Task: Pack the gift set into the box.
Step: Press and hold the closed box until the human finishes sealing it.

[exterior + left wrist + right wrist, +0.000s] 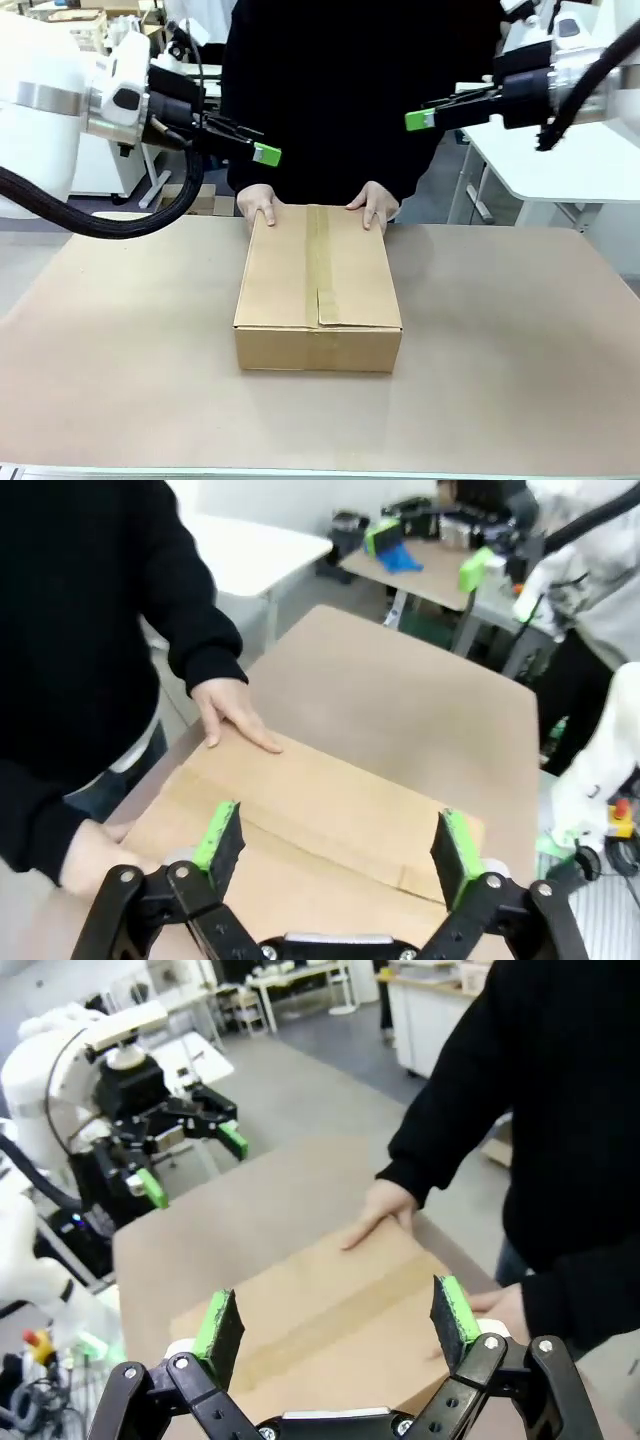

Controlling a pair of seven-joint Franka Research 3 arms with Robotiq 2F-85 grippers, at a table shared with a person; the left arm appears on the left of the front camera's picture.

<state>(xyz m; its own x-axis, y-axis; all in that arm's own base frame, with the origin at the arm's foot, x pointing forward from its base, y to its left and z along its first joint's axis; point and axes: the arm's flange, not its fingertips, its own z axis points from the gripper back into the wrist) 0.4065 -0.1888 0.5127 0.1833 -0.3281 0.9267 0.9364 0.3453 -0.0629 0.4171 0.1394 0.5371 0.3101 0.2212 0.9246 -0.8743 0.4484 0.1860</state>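
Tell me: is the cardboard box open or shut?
Shut: the cardboard box has its flaps flat, with brown tape along the seam.

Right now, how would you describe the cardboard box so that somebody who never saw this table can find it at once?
Start at the wide tan table. In its middle lies a plain brown cardboard box, closed, with a person's hands resting on its far edge. A brown tape strip running along its top seam sets it apart.
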